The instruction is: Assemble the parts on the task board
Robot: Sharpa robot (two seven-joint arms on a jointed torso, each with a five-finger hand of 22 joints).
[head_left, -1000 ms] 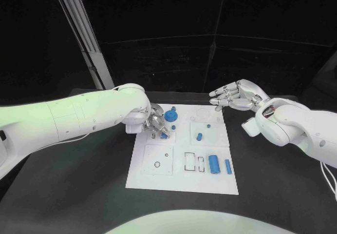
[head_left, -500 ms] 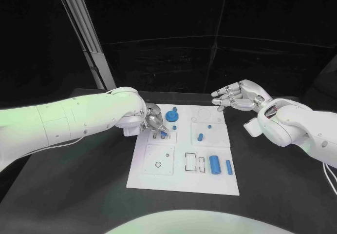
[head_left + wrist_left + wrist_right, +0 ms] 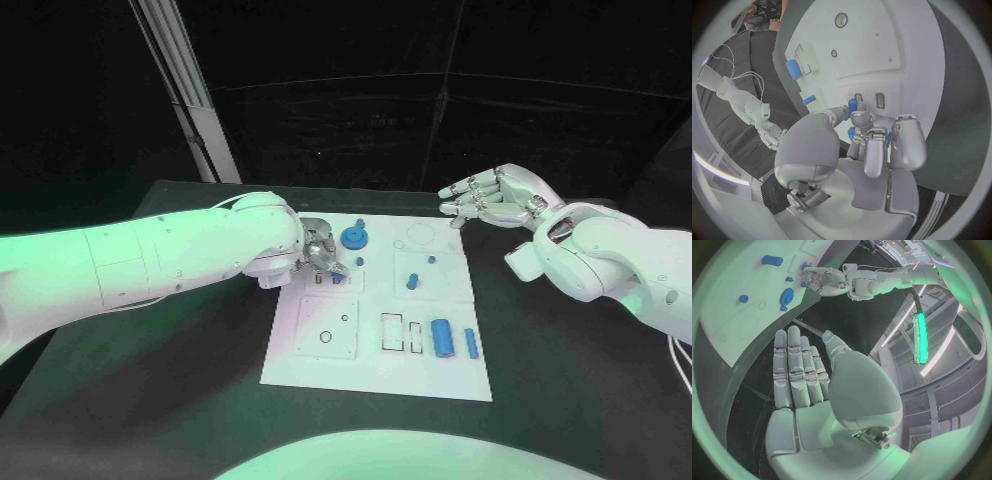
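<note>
Your left hand (image 3: 317, 256) has barely shifted since a second ago, fingers still curled over the far left corner of the white rectangular task board (image 3: 361, 360), pinching a small blue peg-like part (image 3: 852, 104). Your right hand (image 3: 493, 198) stays raised past the board's far right corner, fingers apart, holding nothing. The blue gear-shaped part (image 3: 355, 238) is unmoved.

Green-tinted light is washing over the glossy white left arm (image 3: 144, 265) at the left of the head view, while the backdrop across the top of the frame is staying almost black. The flat white rectangular task board (image 3: 378, 350) is glowing brightly at the centre against the dim matte black table (image 3: 159, 400). Both wrist views are bending straight edges near their circular rims, and a bright green light strip (image 3: 920, 337) is glaring at the right of the right wrist view.
</note>
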